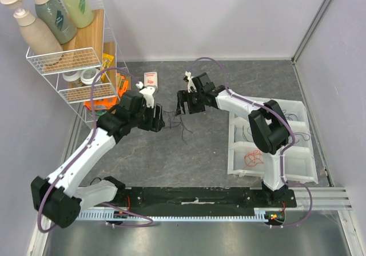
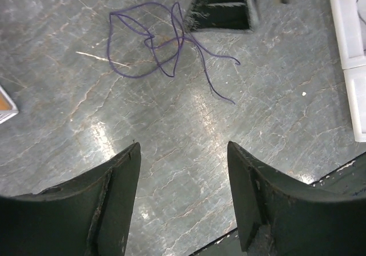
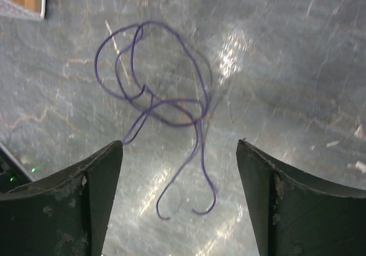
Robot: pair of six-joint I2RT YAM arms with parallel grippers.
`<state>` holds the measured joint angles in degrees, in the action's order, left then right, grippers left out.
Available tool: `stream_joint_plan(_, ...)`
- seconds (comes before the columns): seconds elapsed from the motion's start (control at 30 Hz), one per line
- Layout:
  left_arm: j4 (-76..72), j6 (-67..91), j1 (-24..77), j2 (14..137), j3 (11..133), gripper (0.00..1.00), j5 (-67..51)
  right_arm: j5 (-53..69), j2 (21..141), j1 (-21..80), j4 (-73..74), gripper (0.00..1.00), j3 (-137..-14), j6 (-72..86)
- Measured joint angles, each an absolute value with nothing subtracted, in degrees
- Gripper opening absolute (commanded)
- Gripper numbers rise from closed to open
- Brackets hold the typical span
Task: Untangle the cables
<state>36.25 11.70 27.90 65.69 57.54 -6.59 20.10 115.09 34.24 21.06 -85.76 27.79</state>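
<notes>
The purple cables (image 2: 150, 42) are seen knotted at the middle of the worktop (image 1: 200, 159), unheld. The left end effector (image 2: 183, 153) and right end effector (image 3: 180, 147) are spread, empty. 1 orange cable (image 1: 253, 159) is already laid in the white tray (image 1: 311, 176) by the right edge.

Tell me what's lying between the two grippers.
A tangle of purple cable, on the table between the left gripper and the right gripper; the right wrist view shows it best.
</notes>
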Motion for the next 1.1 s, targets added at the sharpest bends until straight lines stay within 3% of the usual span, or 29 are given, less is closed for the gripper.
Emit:
stream_joint_plan(0.27,35.7,9.5,27.62,55.11,54.98,0.69,-4.43,19.05,121.25,34.83,15.29,0.98,-89.91,29.43)
stream_joint_plan(0.63,35.79,7.27,27.33,55.07,53.93,0.67,-4.47,8.23,123.13,42.89,12.75,0.97,-90.74,28.86)
stream_joint_plan(0.73,35.81,7.05,27.33,55.11,53.93,0.67,-4.51,1.39,125.89,45.3,16.67,0.84,-94.41,27.07)
stream_joint_plan(0.8,35.79,6.98,27.33,55.09,53.91,0.66,-4.51,-3.4,127.55,46.17,19.16,0.63,-96.75,26.52)
stream_joint_plan(0.97,35.81,6.96,27.33,54.89,53.23,0.65,-4.49,-13.52,128.33,45.93,23.94,0.47,-97.89,25.96)
stream_joint_plan(1.1,35.79,6.98,27.33,54.85,53.15,0.64,-4.45,-18.83,128.31,45.5,25.71,0.19,-98.02,25.47)
